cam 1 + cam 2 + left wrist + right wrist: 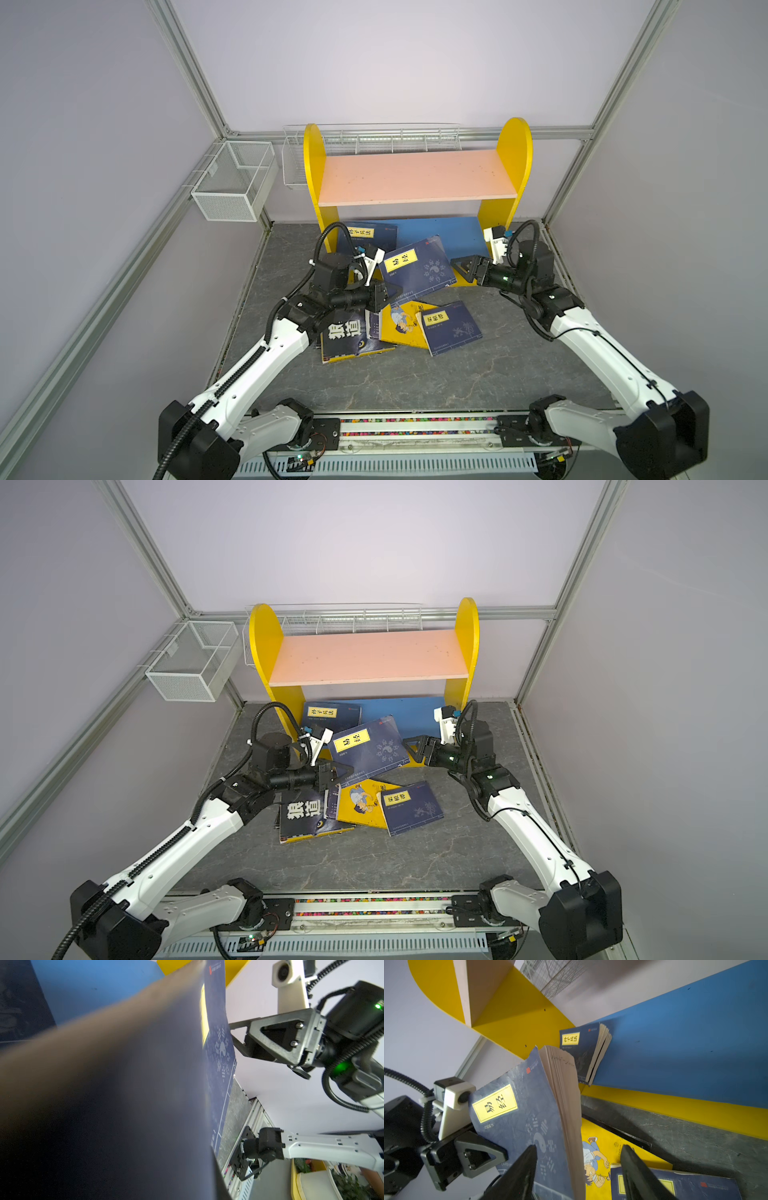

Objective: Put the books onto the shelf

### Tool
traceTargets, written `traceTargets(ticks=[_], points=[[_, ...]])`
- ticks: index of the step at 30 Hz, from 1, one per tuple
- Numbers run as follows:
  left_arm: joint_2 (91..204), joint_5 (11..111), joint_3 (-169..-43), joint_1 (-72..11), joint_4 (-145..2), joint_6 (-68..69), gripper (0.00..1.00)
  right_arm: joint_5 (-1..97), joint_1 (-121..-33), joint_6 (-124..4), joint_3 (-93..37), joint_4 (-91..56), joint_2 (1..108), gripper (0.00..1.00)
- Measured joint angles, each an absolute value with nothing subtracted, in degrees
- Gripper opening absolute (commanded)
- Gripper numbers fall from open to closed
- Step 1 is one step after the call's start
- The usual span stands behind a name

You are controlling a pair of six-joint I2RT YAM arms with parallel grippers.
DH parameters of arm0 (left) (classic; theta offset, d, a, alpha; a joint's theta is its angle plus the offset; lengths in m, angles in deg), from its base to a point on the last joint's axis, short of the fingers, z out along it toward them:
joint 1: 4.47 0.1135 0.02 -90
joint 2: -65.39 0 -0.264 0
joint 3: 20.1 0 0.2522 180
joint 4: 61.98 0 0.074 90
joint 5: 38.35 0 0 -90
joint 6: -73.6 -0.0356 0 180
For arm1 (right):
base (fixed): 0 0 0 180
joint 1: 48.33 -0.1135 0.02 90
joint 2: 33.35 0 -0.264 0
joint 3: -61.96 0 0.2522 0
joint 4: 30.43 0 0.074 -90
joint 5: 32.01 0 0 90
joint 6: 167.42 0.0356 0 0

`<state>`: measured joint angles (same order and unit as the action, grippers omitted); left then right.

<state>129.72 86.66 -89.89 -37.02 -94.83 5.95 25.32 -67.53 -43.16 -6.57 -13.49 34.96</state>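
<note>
Both top views: grips a navy book [417,266] by its near corner in the shut left pincer [397,289], tilted above the front of the shelf [415,176], and holds the right pincer [454,263] parted, empty, just beside its page edge.

Grey tabletop [457,386], scattered books [399,328], shelf [415,176] holding navy book [368,237]

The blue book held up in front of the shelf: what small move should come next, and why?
Probably the right gripper should close on the navy book. Its jaws stand open around the book's page edge, while the left gripper is shut on its near corner and holds it tilted before the blue lower board.
</note>
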Motion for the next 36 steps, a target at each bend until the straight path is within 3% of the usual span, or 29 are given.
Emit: traceTargets(ticks=[3,11,16,20,21,23,25,28,32,36], points=[[129.28,88.88,-89.89,-37.02,-95.0,5.12,0.0,20.65,-67.53,-42.79,-6.39,-14.65,36.16,0.51],[128.48,90.55,-89.89,-36.54,-95.51,3.78,0.0,13.0,-67.49,-40.12,-4.12,-20.31,36.88,0.38],[128.5,90.59,-89.89,-36.24,-96.8,2.58,0.0,10.33,-67.36,-38.48,-1.61,-23.37,35.99,0.19],[129.09,90.0,-89.89,-36.24,-97.8,2.34,0.01,9.19,-67.12,-36.61,0.25,-25.79,34.61,0.09],[129.22,89.43,-89.89,-36.24,-97.78,2.41,0.07,9.13,-67.12,-36.34,0.4,-26.27,34.28,0.08],[129.28,88.03,-89.89,-36.34,-97.41,2.47,0.28,9.3,-67.16,-35.71,0.64,-27.3,33.89,0.06],[129.26,84.64,-89.89,-36.32,-96.19,3.41,0.57,9.98,-67.23,-34.46,0.95,-28.35,33.69,0.06],[129.11,77.93,-89.87,-35.95,-94.41,5.18,0.79,11.95,-67.55,-32.12,1.24,-30.01,33.63,0.06],[126.27,63.95,-88.58,-35.78,-93.21,9.55,0.94,16.84,-67.86,-28.17,1.48,-33.9,33.69,0.06],[121.04,47.86,-86.44,-35.36,-96.23,15.24,0.95,22.44,-68.78,-25.22,0.25,-37.77,35.51,0.06]])
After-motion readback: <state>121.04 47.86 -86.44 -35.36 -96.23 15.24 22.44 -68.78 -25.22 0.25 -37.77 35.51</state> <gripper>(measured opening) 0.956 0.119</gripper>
